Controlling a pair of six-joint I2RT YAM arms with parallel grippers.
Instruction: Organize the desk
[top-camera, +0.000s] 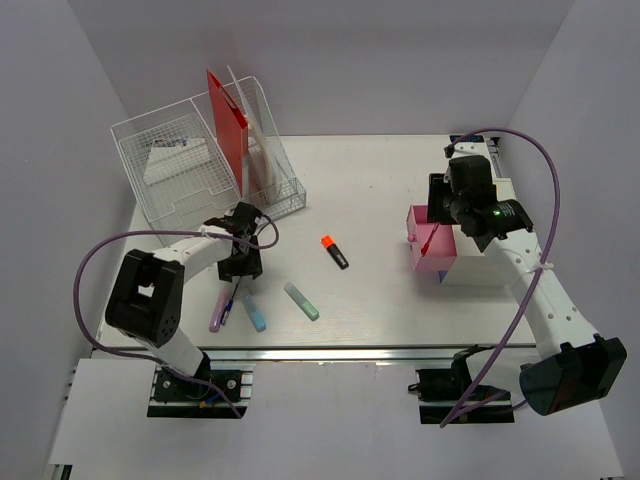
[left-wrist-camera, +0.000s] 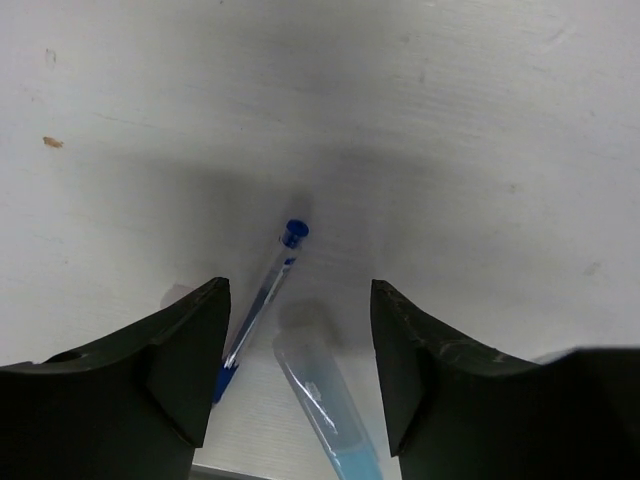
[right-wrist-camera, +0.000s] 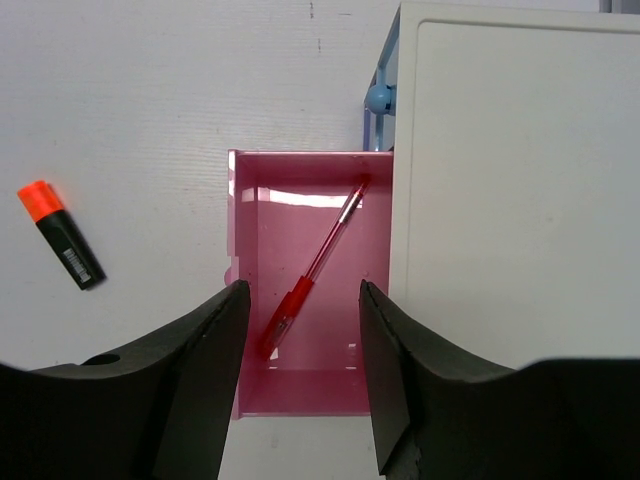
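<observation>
Near the front-left corner of the white flat bench (top-camera: 380, 190), the released left tool (left-wrist-camera: 298, 300) straddles a slim blue pen (left-wrist-camera: 270, 280) just beside a pale blue highlighter (left-wrist-camera: 320, 400), so clamping may catch both; the right tool (right-wrist-camera: 302, 288) gapes empty above a pink drawer (right-wrist-camera: 232, 220).

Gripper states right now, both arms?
Left gripper: open over the blue pen, holding nothing.
Right gripper: open over the pink drawer, red pen lying inside.

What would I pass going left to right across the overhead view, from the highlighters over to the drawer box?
purple highlighter → blue highlighter → green highlighter → orange-capped black highlighter → open pink drawer → white drawer box
</observation>
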